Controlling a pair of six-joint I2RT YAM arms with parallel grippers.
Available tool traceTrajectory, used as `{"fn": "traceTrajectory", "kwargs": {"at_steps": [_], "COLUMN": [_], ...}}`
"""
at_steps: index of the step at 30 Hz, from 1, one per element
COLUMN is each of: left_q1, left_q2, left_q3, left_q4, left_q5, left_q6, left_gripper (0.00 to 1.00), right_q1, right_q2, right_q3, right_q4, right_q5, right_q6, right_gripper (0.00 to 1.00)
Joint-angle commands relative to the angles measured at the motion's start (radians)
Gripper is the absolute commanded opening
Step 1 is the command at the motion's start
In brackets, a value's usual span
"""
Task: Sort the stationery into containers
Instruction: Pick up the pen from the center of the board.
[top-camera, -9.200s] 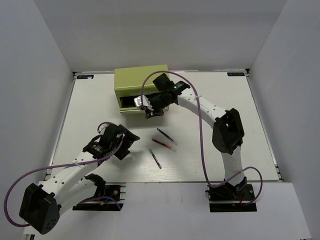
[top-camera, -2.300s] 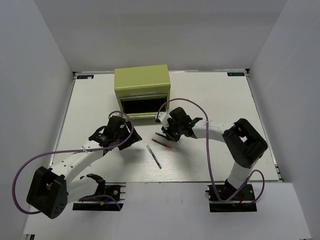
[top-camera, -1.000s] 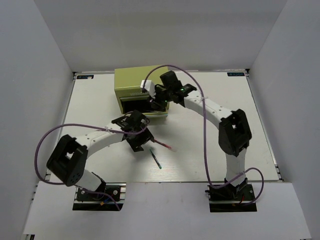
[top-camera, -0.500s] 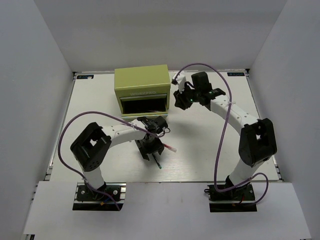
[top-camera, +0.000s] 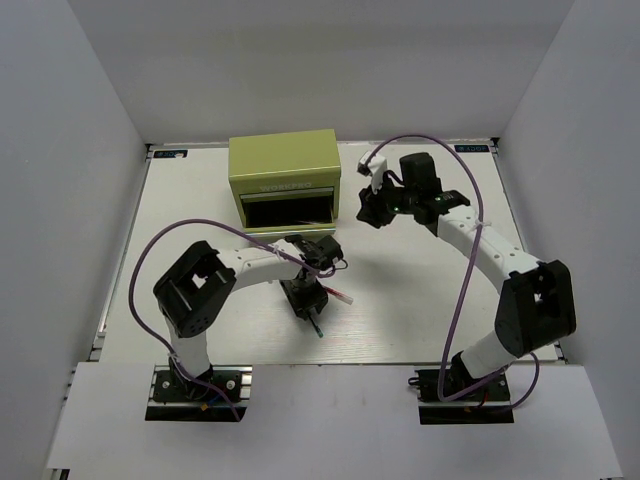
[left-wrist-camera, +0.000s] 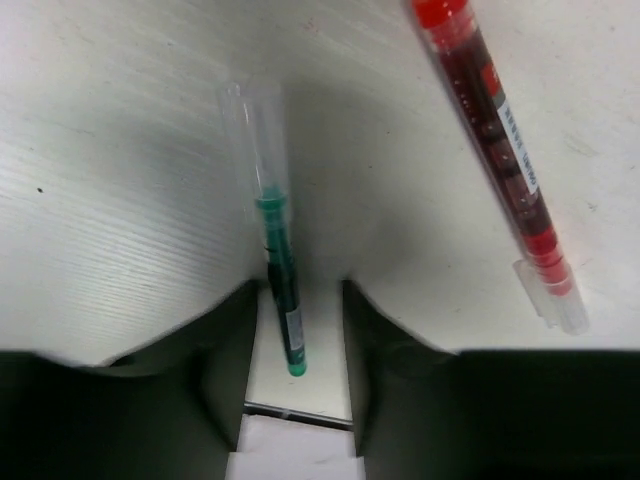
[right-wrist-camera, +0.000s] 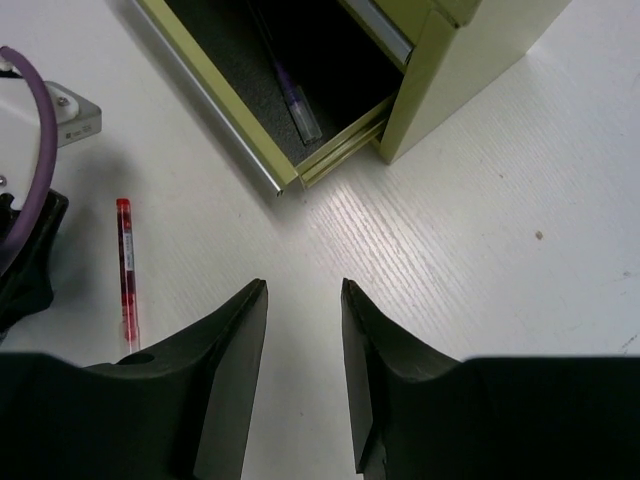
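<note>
Olive-green tool chest (top-camera: 284, 165): bottom drawer (right-wrist-camera: 225, 50) open.
Right gripper (right-wrist-camera: 303, 290): drawn back to the chest's right, jaws apart and empty. Only its wrist view clearly shows the dark pen (right-wrist-camera: 297, 98) delivered inside.
Left gripper (left-wrist-camera: 297, 300): newly arrived before the chest, fingers narrowing astride the white-green pen (left-wrist-camera: 272, 240), gaps remaining.
Red pen (left-wrist-camera: 495, 150): alongside, awaiting collection.

The white table (left-wrist-camera: 100, 200) is dull, with fine lines like wood grain. The olive-green metal tool chest (right-wrist-camera: 470, 50) has smooth painted walls. Its open drawer (right-wrist-camera: 215, 100) has a shiny metal edge and a dark, dull lining. The dark thin pen (right-wrist-camera: 297, 100) inside the chest has a clear plastic end. In front of the chest, the red pen (left-wrist-camera: 495, 160) and the white-green pen (left-wrist-camera: 278, 290) are glossy see-through plastic. The black fingers (right-wrist-camera: 225, 380) of the right gripper (right-wrist-camera: 303, 290) look like dull, smooth plastic.
</note>
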Motion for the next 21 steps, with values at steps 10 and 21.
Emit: {"fn": "traceTrajectory", "kwargs": {"at_steps": [10,21], "left_q1": [-0.006,0.023], "left_q2": [-0.080,-0.466], "left_q3": [-0.031,-0.103], "left_q4": [0.091,0.257], "left_q5": [-0.036,-0.260], "left_q6": [0.056,0.031], "left_gripper": [0.05,0.00], "right_q1": [-0.024,-0.049], "right_q2": [-0.112,-0.134], "right_q3": [-0.148,-0.227], "right_q4": [0.031,0.008], "right_q5": [-0.029,-0.113], "right_q6": [-0.010,-0.050], "right_gripper": [0.58,0.08]}}
